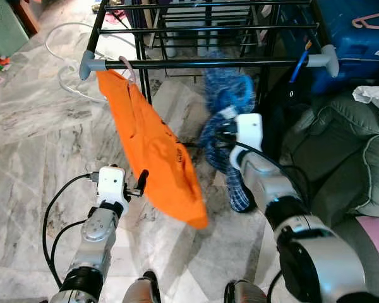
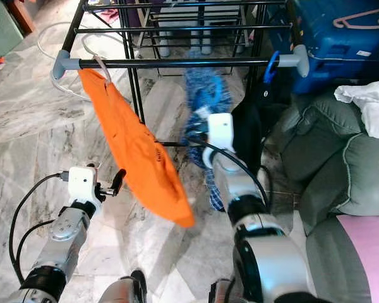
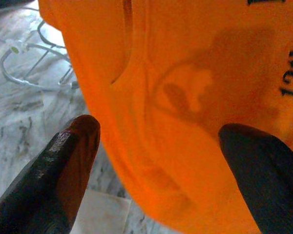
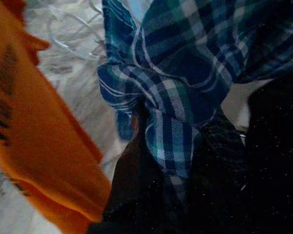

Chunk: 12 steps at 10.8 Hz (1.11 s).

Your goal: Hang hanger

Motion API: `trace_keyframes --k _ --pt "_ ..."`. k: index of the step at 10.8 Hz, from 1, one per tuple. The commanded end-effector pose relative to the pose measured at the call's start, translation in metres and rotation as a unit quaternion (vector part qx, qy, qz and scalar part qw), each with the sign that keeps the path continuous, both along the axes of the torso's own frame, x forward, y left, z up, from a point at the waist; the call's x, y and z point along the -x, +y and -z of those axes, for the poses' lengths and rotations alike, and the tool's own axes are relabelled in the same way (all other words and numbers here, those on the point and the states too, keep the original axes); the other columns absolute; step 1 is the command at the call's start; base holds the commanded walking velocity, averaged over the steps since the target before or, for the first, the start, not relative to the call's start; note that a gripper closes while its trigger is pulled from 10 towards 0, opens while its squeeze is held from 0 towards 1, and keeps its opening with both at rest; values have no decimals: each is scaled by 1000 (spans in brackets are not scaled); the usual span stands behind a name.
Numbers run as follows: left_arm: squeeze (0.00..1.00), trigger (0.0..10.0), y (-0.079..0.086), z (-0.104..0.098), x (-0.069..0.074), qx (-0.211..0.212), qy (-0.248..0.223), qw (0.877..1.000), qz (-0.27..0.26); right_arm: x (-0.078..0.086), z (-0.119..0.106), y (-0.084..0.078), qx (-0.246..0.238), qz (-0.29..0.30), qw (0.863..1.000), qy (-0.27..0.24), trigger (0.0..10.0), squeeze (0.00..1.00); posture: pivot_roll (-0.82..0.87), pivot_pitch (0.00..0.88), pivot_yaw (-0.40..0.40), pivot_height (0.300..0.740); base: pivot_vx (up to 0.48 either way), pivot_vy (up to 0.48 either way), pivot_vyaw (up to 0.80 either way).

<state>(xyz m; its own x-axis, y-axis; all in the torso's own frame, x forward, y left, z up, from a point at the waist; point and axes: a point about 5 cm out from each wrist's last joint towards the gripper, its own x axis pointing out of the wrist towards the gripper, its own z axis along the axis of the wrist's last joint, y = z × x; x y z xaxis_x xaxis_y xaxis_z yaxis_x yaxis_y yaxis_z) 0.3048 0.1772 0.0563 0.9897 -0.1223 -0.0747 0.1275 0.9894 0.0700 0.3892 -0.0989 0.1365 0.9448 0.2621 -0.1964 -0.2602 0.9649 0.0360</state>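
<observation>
The right gripper (image 1: 222,126) has its fingers clamped on the plaid garment (image 1: 230,104), lifting it toward the rail (image 1: 208,63). The left gripper (image 1: 141,183) has its fingers wide beside the orange shirt (image 1: 155,151), already hung.

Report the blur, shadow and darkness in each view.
Left eye view: the blue plaid garment is motion-smeared, while the orange shirt is sharp. Left wrist view: soft shadows fall across the shirt, and the near fingers are out of focus. Right wrist view: dim and grainy, its lower right nearly black.
</observation>
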Motion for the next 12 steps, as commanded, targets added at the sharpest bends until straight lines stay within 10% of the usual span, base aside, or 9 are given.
trace_keyframes --k 1,5,12 --pt "0 10000 9 7 7 -3 15 1000 -14 -2 -6 11 0 -26 1000 -3 10000 0 -156 206 54 740 0 0 0" --pt "0 10000 22 8 21 -18 19 999 -27 -17 -44 22 -3 -36 999 -37 10000 0 -81 251 52 740 0 0 0" --pt "0 10000 57 7 70 -45 44 995 -72 -21 -48 22 -27 -15 999 15 10000 0 93 331 42 740 0 0 0"
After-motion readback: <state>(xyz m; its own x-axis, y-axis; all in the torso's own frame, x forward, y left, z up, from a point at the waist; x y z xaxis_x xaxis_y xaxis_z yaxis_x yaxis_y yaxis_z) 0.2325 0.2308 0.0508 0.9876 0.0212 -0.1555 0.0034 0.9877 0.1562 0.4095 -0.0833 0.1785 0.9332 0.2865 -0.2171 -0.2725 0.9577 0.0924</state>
